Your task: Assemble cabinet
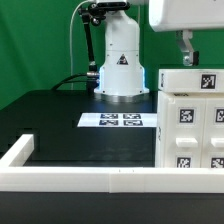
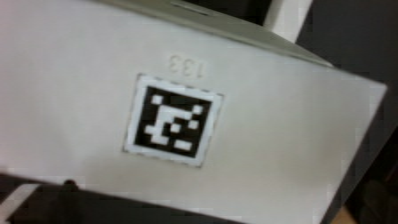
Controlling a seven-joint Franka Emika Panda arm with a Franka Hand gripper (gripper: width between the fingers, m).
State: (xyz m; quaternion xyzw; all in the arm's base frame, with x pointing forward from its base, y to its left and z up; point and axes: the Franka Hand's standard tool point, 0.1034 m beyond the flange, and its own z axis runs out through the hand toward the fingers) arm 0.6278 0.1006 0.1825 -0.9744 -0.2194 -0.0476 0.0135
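The cabinet (image 1: pixel 192 128), a large white box with several black-and-white tags, stands at the exterior view's right, behind the front rail. A narrower white tagged part (image 1: pixel 190 80) sits on top of it. My gripper (image 1: pixel 186 58) hangs straight down just above that upper part, its jaws open and nothing held between them. In the wrist view a white face of the cabinet (image 2: pixel 107 70) with one square tag (image 2: pixel 175 118) fills almost the whole picture, very close. One dark finger (image 2: pixel 36 205) shows at the picture's edge.
The marker board (image 1: pixel 120 121) lies flat on the black table in front of the robot's white base (image 1: pixel 121 70). A long low white border rail (image 1: pixel 80 180) runs along the front and turns back at the exterior view's left (image 1: pixel 18 152).
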